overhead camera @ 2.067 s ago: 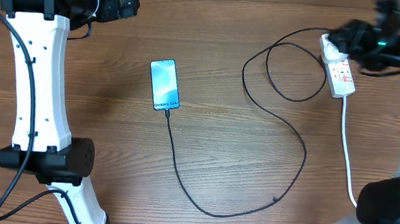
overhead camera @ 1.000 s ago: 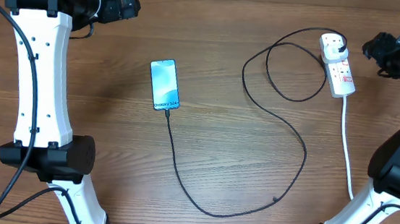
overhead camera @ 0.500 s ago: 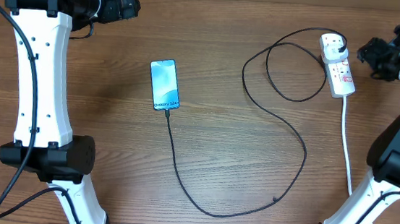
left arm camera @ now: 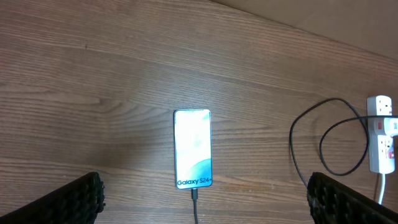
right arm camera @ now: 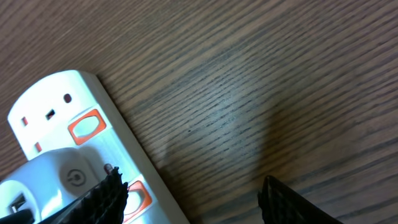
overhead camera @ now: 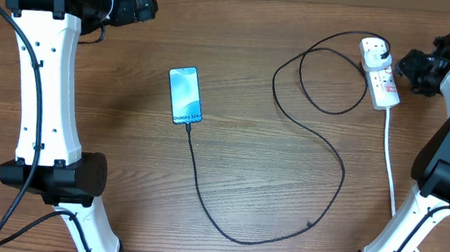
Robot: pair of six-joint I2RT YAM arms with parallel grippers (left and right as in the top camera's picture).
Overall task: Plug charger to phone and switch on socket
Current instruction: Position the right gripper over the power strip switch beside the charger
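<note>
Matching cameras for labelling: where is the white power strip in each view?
Overhead: power strip at top right, cord trailing down.
Left wrist: strip at the far right edge, partly cut off.
Right wrist: strip at lower left, close up.
Shared landmark: its red switches.

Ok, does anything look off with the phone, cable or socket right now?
Nothing stands out. The phone lies flat with its screen lit, the charger meeting its bottom edge and running in loose loops to the socket, which also lies flat.
</note>
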